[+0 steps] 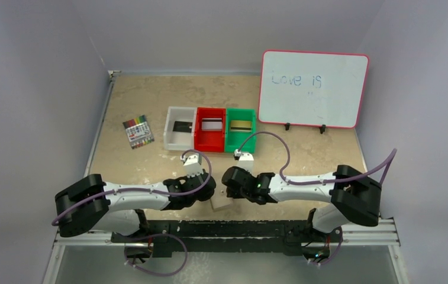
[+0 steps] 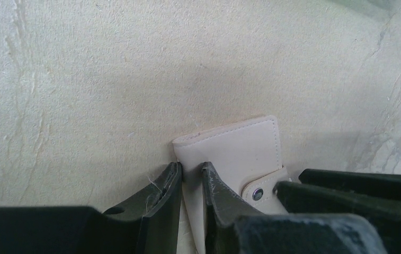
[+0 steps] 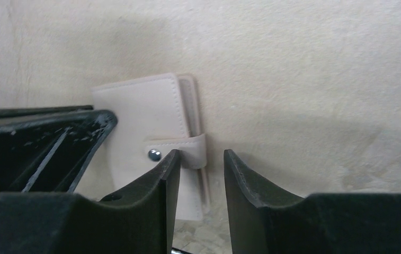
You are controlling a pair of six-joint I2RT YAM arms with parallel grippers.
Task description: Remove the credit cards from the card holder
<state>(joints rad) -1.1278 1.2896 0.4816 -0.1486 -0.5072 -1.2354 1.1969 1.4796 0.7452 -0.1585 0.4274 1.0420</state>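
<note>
Card holder [image 2: 238, 148] sits pinched by one edge in left tool [image 2: 192, 173].

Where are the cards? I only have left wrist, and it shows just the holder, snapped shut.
Observer: Out already: black card in the white bin, silver card in the red bin, gold card in the green bin.
Operator: Right gripper?
Observer: The right gripper is open, straddling the card holder at its snap-tab edge.
Operator: Anything else out there?
Observer: A marker pack left of the bins, a whiteboard at far right.
</note>
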